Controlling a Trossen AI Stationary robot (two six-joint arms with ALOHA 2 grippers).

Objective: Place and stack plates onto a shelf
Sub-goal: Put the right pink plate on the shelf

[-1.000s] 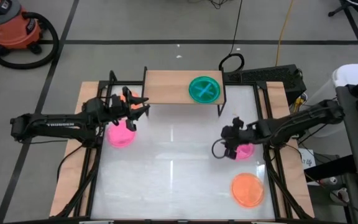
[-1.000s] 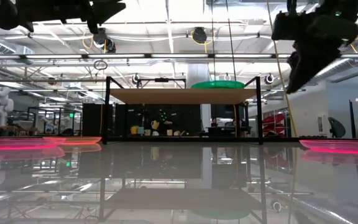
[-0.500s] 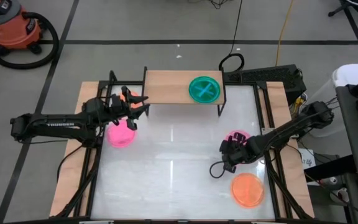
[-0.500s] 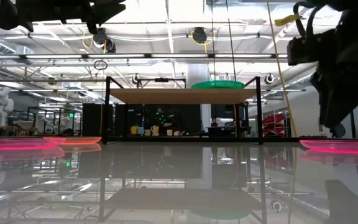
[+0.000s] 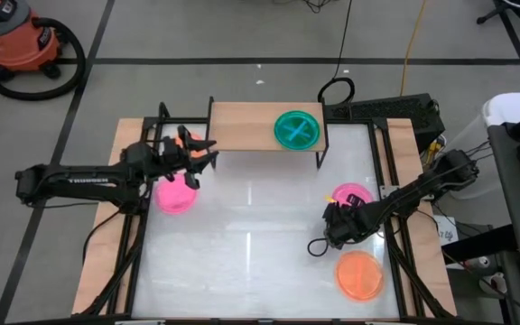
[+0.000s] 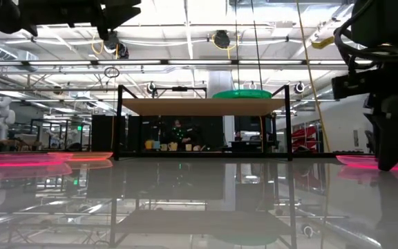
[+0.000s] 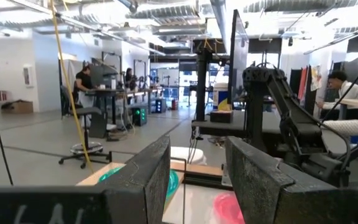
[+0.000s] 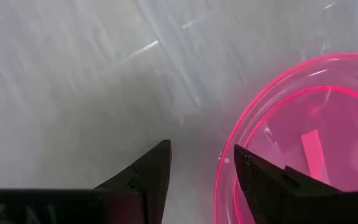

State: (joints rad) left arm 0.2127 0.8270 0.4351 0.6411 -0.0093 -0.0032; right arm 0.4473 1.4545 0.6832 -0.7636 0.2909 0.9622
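Observation:
A green plate [image 5: 298,129] lies on the wooden shelf [image 5: 242,126] at the table's far edge. One pink plate [image 5: 176,195] rests on the table at the left, with an orange plate [image 5: 181,135] just beyond it. A second pink plate [image 5: 350,194] and a second orange plate [image 5: 359,274] lie at the right. My right gripper [image 5: 332,226] is open and low, pointing down between those two right plates. In the right wrist view my right gripper [image 8: 201,155] has one finger over the pink plate's rim [image 8: 229,155]. My left gripper [image 5: 208,153] is open, held high and level above the left orange plate. My right gripper points down at the table beside the pink plate's rim [image 8: 224,163]. One fingertip [image 8: 253,168] overlaps that rim in the wrist view, and I cannot tell whether it touches. The plate lies flat on the table.
Bare white tabletop [image 5: 251,244] spreads between the arms. The shelf's black legs [image 5: 320,153] stand at the far side. Black frame rails [image 5: 395,244] run along the table's left and right sides. A person [image 7: 82,81] sits far off in the room.
My right gripper has moved from over the right pink plate toward the table's near edge and down, close to the tabletop. It now stands between the pink and orange plates.

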